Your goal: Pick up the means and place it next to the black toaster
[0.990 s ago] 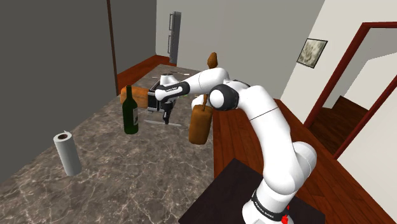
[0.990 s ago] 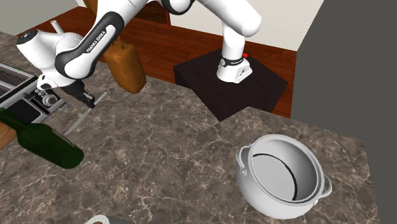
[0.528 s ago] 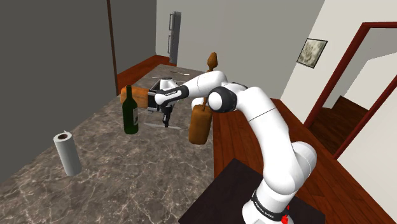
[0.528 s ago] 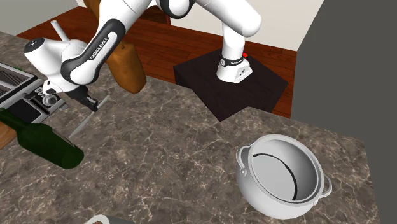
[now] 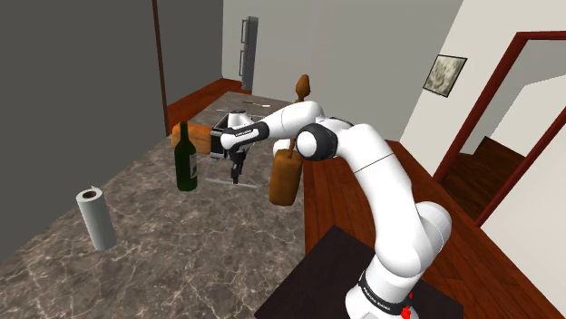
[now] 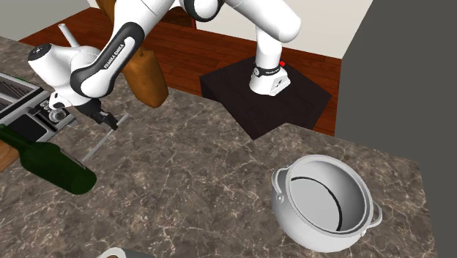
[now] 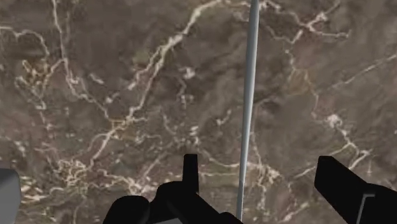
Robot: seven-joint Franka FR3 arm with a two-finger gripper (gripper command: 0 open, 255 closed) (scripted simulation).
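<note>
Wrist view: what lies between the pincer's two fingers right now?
A thin grey rod, lying on the marbled counter, runs between the fingers of the open pincer; neither finger clasps it, as the wrist view shows.

**Readable text: arm branding only**

The forearm link of the white arm (image 6: 111, 53) carries white lettering on a black band, "FRANKA EMIKA". It runs lengthwise along the link and is readable in the second exterior view. The base collar (image 6: 266, 71) just above the stand has a short dark line of print that is too small to read. In the shoulder view the same collar print is also too small. The wrist link (image 5: 243, 130) bears a small dark mark, illegible.
</note>
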